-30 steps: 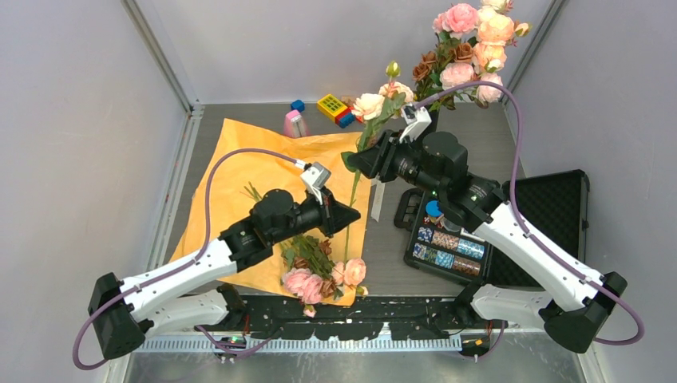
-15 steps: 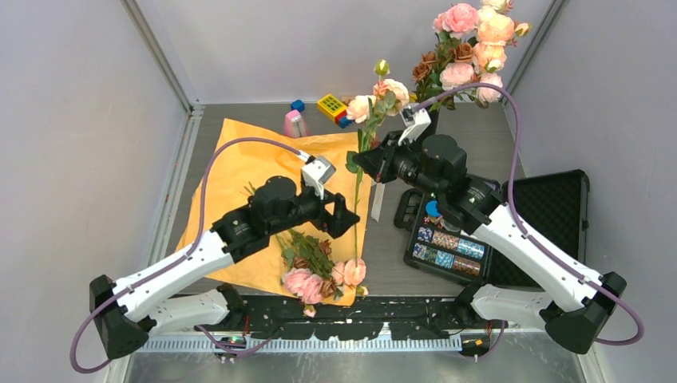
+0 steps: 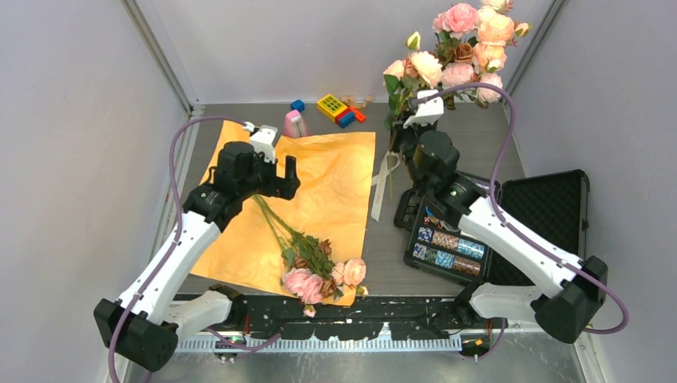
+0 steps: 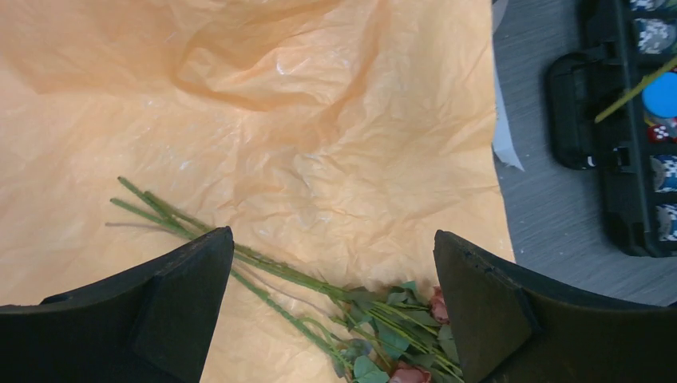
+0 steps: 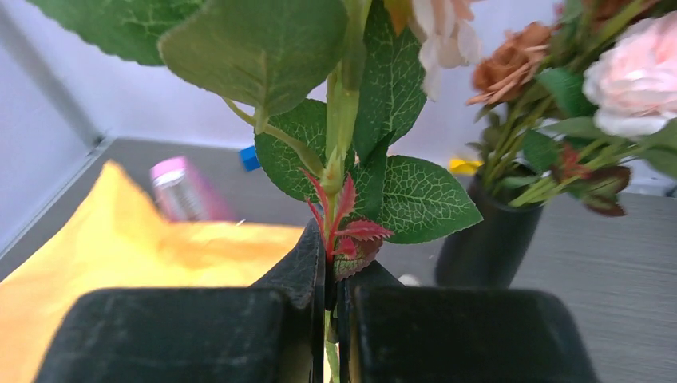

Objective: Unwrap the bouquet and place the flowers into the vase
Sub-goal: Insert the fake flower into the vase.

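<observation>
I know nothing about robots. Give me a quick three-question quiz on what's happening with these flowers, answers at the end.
1. True or false: the left hand is holding a flower.
2. What does the right hand grip? A) a flower stem B) a ribbon C) a toy brick
3. What do the loose flowers lie on?
Key: 1 false, it is open and empty. 2 A. 3 the orange paper.
</observation>
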Robot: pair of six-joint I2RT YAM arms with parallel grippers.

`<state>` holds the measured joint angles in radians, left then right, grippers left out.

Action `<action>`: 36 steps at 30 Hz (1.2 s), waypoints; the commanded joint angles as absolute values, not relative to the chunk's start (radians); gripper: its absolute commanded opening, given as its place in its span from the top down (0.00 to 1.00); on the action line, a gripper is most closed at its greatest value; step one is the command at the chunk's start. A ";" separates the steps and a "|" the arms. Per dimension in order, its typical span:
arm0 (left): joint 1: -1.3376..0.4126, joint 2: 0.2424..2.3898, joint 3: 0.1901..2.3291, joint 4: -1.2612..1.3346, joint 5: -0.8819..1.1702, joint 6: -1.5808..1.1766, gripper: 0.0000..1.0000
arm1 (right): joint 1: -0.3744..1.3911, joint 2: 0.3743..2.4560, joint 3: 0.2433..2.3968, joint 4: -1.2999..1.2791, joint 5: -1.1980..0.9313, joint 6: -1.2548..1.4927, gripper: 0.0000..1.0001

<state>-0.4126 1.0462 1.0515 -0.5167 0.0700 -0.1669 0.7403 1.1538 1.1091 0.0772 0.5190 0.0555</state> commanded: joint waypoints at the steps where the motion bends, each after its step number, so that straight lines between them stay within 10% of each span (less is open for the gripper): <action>1: -0.373 1.024 1.027 -0.527 0.026 -0.128 0.00 | 0.616 1.235 1.117 0.381 0.615 -0.032 1.00; 21: -0.371 0.956 0.973 -0.514 0.080 -0.152 0.00 | 0.453 1.524 1.592 0.510 0.416 -0.292 1.00; 36: -0.371 0.962 0.960 -0.512 0.106 -0.138 0.01 | 0.452 1.574 1.543 0.647 0.378 -0.416 1.00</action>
